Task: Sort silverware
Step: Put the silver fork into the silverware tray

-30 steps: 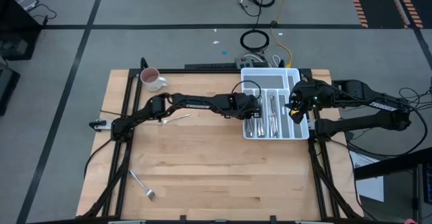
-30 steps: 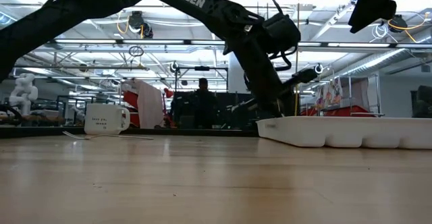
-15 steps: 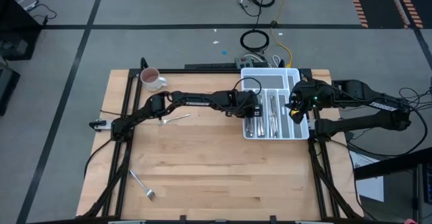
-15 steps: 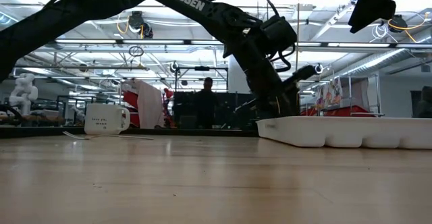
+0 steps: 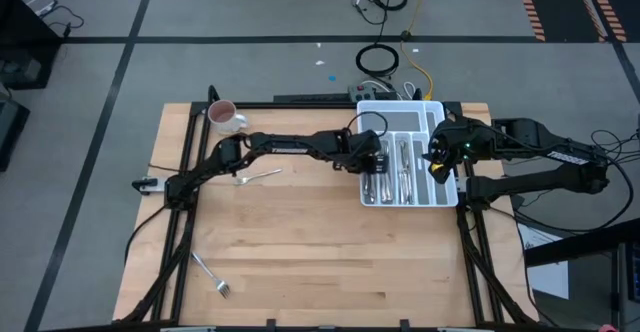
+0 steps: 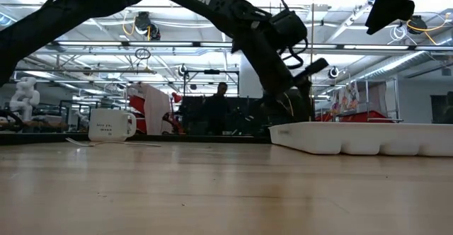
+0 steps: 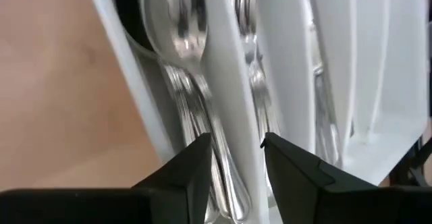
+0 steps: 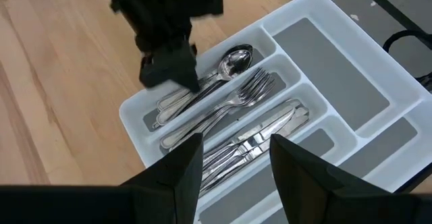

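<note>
The white tray (image 5: 400, 104) stands at the table's far right. In it lie spoons (image 8: 223, 69), forks (image 8: 246, 89) and knives (image 8: 263, 133), each kind in its own long compartment. My left gripper (image 7: 236, 156) hovers open just above the spoon compartment (image 7: 175, 35) and the divider beside it, holding nothing. It also shows as a dark block over the spoon handles (image 8: 172, 69). My right gripper (image 8: 233, 163) hangs open high over the tray's right side (image 5: 438, 162). Two loose pieces lie flat on the wood: one (image 5: 258, 177) at centre left and a fork (image 5: 212, 275) near the front.
A white mug with a pink inside (image 5: 225, 118) stands at the far left of the table. The tray's wide far compartments (image 8: 324, 55) hold nothing. Bare wood stretches across the middle and front of the table. A person stands in the room behind (image 6: 219, 111).
My left gripper has risen a little above the tray's spoon compartment and rolled somewhat at the wrist; it stays over the tray's left side. The right arm has kept still.
</note>
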Robot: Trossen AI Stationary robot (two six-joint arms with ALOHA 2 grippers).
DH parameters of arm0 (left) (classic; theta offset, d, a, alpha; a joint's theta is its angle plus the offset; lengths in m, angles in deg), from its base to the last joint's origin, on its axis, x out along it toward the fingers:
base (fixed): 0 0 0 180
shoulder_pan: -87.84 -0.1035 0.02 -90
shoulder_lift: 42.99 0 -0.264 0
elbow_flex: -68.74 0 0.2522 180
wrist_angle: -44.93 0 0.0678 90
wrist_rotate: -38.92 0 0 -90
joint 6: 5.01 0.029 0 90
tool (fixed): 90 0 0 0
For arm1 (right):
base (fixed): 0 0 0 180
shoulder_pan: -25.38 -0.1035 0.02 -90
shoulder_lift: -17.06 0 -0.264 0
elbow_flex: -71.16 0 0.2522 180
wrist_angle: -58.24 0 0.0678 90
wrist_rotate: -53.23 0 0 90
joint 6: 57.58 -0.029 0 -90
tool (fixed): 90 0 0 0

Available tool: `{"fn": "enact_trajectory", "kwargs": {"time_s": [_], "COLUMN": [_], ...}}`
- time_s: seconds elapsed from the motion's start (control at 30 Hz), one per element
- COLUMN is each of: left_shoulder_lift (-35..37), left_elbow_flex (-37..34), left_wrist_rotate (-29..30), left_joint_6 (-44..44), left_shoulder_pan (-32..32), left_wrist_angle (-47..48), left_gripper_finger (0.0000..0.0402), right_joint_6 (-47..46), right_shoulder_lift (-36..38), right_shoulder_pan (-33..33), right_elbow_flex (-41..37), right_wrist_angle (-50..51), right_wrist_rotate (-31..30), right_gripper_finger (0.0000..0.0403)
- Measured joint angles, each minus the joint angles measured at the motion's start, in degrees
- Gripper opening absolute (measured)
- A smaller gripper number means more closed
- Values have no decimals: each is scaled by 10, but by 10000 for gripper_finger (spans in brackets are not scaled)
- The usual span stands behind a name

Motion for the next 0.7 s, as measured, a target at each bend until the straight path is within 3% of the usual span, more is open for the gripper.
{"fn": "enact_trajectory", "kwargs": {"time_s": [0.27,0.43,0.53,0.7], "left_shoulder_lift": [47,104,156,229], "left_elbow_flex": [0,0,0,-4], "left_wrist_rotate": [-3,-56,-83,-15], "left_joint_6": [105,300,463,679], "left_shoulder_pan": [-4,1,24,70], "left_wrist_angle": [18,58,158,411], "left_gripper_finger": [142,142,141,141], "right_joint_6": [11,14,22,28], "right_shoulder_lift": [0,0,0,0], "right_shoulder_pan": [0,0,0,0], "right_elbow_flex": [0,0,0,0], "right_wrist_angle": [-3,-3,-4,-13], "right_wrist_rotate": [0,0,-1,-1], "right_gripper_finger": [162,162,162,162]}}
